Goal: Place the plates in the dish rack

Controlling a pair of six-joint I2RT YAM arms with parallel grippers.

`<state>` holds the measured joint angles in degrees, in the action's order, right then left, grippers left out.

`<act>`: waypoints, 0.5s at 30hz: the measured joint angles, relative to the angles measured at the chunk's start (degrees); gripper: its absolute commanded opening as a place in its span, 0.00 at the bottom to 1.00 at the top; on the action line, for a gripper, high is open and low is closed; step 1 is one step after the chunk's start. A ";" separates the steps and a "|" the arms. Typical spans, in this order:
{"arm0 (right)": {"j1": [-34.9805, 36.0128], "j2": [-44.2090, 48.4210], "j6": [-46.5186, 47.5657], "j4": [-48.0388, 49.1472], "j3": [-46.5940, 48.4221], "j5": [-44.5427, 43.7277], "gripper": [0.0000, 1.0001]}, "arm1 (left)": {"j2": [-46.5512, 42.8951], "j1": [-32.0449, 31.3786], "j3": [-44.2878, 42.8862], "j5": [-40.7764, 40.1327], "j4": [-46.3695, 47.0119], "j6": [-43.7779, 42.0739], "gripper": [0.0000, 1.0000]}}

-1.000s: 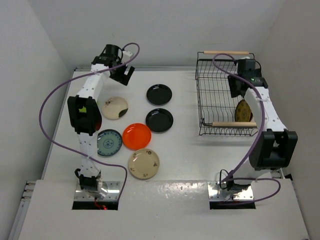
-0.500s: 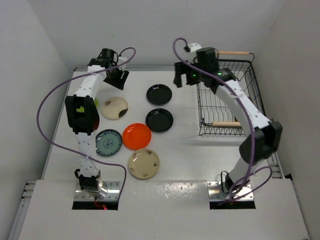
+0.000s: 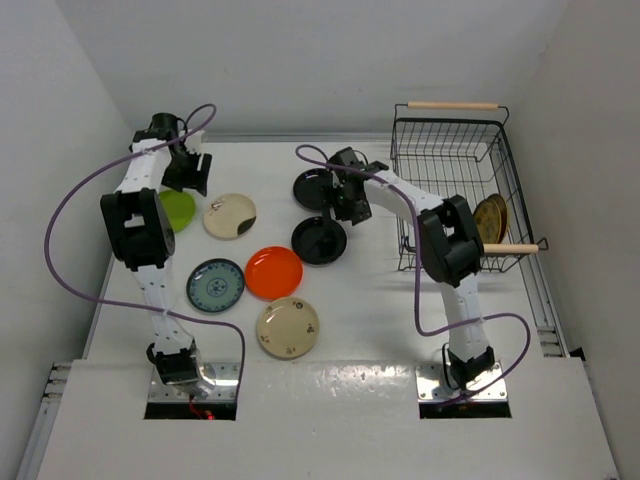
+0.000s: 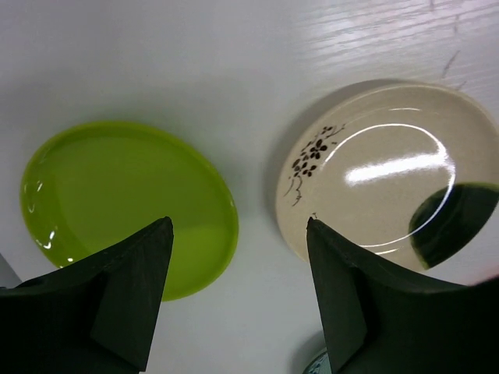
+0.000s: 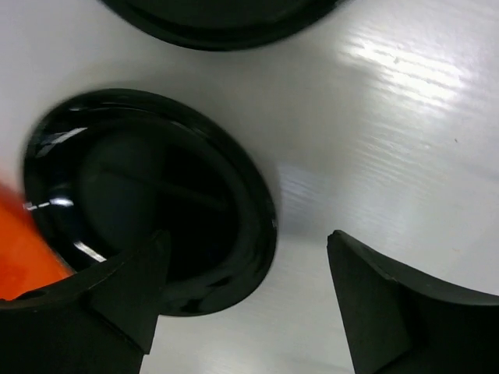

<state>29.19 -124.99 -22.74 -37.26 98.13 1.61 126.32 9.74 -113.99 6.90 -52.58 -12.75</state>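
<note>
Seven plates lie flat on the white table: lime green [image 3: 176,210], cream [image 3: 230,215], two glossy black [image 3: 315,185] [image 3: 319,241], orange-red [image 3: 274,272], teal patterned [image 3: 217,285] and a second cream one [image 3: 288,327]. A gold-brown plate [image 3: 489,218] stands on edge in the black wire dish rack [image 3: 440,150] at the right. My left gripper [image 3: 189,176] [image 4: 238,234] is open and empty above the gap between the lime plate [image 4: 125,202] and the cream plate [image 4: 390,167]. My right gripper [image 3: 350,203] [image 5: 245,241] is open and empty, straddling the near black plate's [image 5: 148,202] right rim.
The rack has two light wooden handles, one at the back [image 3: 452,104] and one at the front [image 3: 510,248]. White walls close the table at the back and sides. Purple cables loop off both arms. The far black plate's edge [image 5: 226,19] and the orange plate [image 5: 23,261] show in the right wrist view.
My right arm has swung left from the dish rack to the two black plates. My left gripper has moved left and now hangs over the lime and cream plates.
</note>
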 measured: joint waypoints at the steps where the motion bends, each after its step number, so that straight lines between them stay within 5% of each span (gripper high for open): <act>1: 0.13 -0.70 -0.17 -0.63 -0.04 -0.79 0.81 | 0.00 -0.37 0.00 0.20 -0.02 0.00 0.74; 8: 0.37 -2.10 -2.29 -0.37 -3.58 -0.68 0.55 | 0.00 -1.64 -0.04 1.29 -0.07 0.00 0.74; 11: 0.48 -2.62 -3.02 0.96 -3.74 1.11 0.29 | 0.00 -1.77 -0.04 1.33 -0.09 0.00 0.74; 12: 0.57 -2.75 -2.97 1.27 -3.74 1.40 0.13 | 0.00 -1.77 -0.04 1.31 -0.04 0.00 0.74; 15: 0.52 -2.78 -4.28 1.97 -3.78 3.78 0.00 | 0.00 -1.77 -0.04 1.20 -0.07 -0.04 0.74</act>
<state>29.71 -127.76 -27.03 -35.29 94.35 5.39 126.32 7.97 -114.04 8.10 -52.64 -12.80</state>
